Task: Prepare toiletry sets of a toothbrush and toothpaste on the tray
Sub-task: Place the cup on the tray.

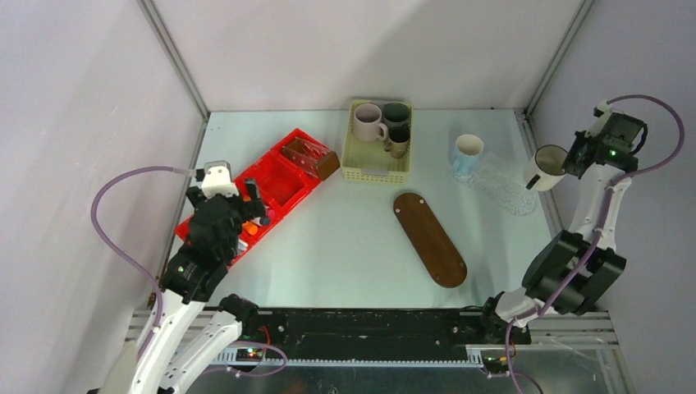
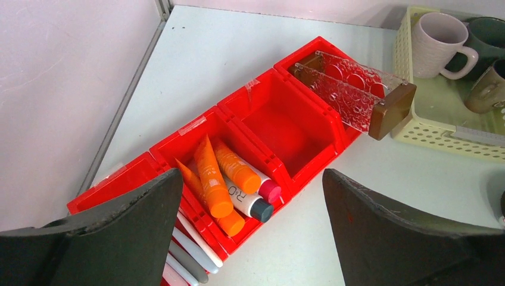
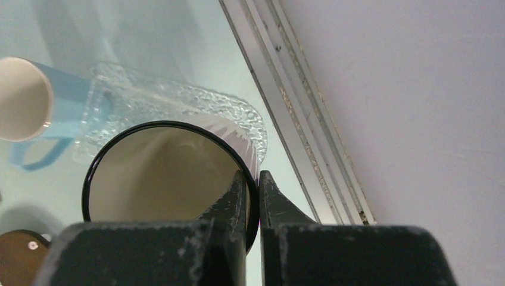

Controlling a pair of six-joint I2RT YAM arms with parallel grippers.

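The left arm (image 1: 201, 238) and right arm (image 1: 595, 209) share white tube links and chunky black joint housings. A mauve cable (image 1: 94, 209) trails behind each set of jaws. A white camera block (image 1: 217, 179) sits just behind the left jaws, and a green light (image 1: 611, 153) behind the right. The jaws are matte black wedges, and the right pair is scuffed pale.

Soft, even light falls from overhead, leaving the pale table (image 1: 353, 246) bright, with only faint shadows beside the wooden tray (image 1: 429, 239). Up close, the left gripper (image 2: 251, 176) looms dark and slightly blurred, while the red bin (image 2: 286, 125) stays crisp. The clear embossed dish (image 3: 178, 107) glints, and the dark-rimmed mug (image 3: 161, 179) is shaded inside.
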